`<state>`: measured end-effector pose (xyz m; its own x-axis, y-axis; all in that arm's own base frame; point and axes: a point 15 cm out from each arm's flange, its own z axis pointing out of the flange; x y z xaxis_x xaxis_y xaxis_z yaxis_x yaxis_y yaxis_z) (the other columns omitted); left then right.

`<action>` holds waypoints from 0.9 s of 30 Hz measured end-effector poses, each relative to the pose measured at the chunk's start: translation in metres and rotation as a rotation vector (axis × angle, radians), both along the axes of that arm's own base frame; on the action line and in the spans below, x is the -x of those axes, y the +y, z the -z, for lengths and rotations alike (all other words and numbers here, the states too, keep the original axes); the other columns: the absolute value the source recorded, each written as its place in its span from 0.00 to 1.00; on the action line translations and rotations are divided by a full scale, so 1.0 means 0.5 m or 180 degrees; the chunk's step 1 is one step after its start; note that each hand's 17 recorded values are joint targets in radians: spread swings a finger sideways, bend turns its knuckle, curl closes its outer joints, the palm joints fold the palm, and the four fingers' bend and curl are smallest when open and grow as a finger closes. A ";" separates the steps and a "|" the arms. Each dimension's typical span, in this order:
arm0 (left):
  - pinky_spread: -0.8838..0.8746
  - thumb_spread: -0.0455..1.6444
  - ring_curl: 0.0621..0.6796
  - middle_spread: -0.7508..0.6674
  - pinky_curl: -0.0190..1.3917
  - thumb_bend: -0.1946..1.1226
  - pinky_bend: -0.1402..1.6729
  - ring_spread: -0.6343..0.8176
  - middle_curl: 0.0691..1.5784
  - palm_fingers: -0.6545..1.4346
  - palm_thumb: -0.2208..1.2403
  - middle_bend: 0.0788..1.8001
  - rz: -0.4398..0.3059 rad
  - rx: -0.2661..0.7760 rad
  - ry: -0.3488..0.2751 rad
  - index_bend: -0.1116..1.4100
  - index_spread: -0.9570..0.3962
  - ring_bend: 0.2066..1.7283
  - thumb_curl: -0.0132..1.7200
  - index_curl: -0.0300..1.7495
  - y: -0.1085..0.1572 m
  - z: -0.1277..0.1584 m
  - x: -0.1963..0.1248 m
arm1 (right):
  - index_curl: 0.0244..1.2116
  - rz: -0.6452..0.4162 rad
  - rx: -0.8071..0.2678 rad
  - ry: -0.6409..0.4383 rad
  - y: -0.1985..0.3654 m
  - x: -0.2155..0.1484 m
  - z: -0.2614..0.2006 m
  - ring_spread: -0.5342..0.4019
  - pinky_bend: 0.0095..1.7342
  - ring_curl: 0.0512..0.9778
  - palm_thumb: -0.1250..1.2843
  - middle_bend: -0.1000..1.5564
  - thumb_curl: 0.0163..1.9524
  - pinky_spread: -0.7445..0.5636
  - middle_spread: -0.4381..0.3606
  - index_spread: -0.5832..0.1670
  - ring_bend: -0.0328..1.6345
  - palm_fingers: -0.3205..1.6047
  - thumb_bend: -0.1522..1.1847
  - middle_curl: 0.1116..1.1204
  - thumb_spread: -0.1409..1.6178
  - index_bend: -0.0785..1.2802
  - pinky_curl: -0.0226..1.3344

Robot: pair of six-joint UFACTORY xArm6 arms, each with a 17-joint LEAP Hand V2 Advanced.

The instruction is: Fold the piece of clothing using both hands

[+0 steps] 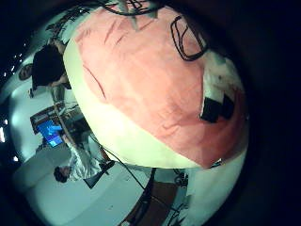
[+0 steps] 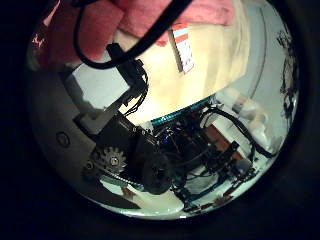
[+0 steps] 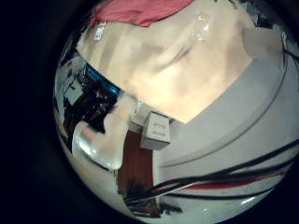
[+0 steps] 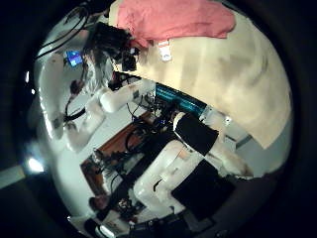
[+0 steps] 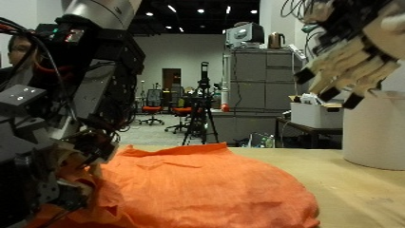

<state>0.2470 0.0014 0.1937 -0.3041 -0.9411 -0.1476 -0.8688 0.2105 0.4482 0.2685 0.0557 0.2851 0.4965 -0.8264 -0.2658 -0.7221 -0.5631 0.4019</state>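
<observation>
An orange cloth (image 5: 202,185) lies rumpled and spread on the pale table (image 5: 361,195). My left hand (image 5: 69,161) is low at the cloth's near edge, its fingers down against the bunched fabric; whether they pinch it is hidden. Its palm views look onto the cloth (image 1: 150,75) (image 2: 100,25) from close by, with a white tag (image 2: 183,48) at the hem. My right hand (image 5: 348,47) hangs high over the bare table, away from the cloth, fingers loosely bent and holding nothing. Its palm views show the cloth (image 3: 140,9) (image 4: 173,20) far off, with the left hand (image 4: 114,45) at its edge.
Bare tabletop (image 4: 228,69) stretches under the right hand from the cloth to the table edge. Beyond the table stand grey cabinets (image 5: 260,90), a tripod (image 5: 201,104) and a white bin (image 5: 317,114). A small box (image 3: 154,126) sits on a side table.
</observation>
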 end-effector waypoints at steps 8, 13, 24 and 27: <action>0.15 0.58 0.81 0.11 0.48 0.13 0.76 0.14 0.67 0.78 0.68 0.47 -0.0012 0.0000 0.0003 0.46 0.23 0.77 0.32 0.55 -0.001 -0.034 0.003 | 0.23 -0.0196 0.0038 -0.0113 0.046 0.005 0.146 0.57 0.17 0.26 0.57 0.21 0.16 0.62 0.55 0.46 0.27 0.31 0.09 0.24 0.64 0.17 0.23; 0.16 0.58 0.81 0.11 0.48 0.13 0.77 0.14 0.69 0.78 0.68 0.47 -0.0025 0.0036 -0.0042 0.43 0.22 0.77 0.32 0.59 -0.008 -0.058 -0.013 | 0.22 -0.0210 0.0057 -0.0405 0.079 -0.050 0.198 0.57 0.17 0.25 0.57 0.21 0.16 0.61 0.54 0.48 0.27 0.32 0.09 0.24 0.63 0.18 0.23; 0.16 0.58 0.80 0.10 0.47 0.13 0.76 0.14 0.72 0.79 0.67 0.45 -0.0030 0.0018 0.0034 0.38 0.19 0.77 0.32 0.66 -0.006 -0.075 -0.001 | 0.23 -0.0313 0.0651 -0.0526 0.065 -0.086 0.281 0.53 0.16 0.25 0.57 0.22 0.16 0.58 0.52 0.49 0.28 0.34 0.09 0.26 0.62 0.19 0.23; 0.16 0.58 0.79 0.10 0.47 0.13 0.76 0.14 0.73 0.79 0.67 0.45 -0.0013 0.0031 0.0021 0.37 0.19 0.77 0.32 0.68 -0.005 -0.082 -0.002 | 0.22 -0.0283 0.0666 -0.0692 0.074 -0.111 0.293 0.42 0.22 0.29 0.57 0.22 0.16 0.46 0.47 0.46 0.38 0.47 0.09 0.26 0.63 0.15 0.23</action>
<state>0.2480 -0.0012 0.2348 -0.3013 -0.9437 -0.1363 -0.8667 0.2115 0.4518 0.3242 0.0928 0.1388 0.5958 -0.8027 0.0256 -0.7554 -0.5493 0.3573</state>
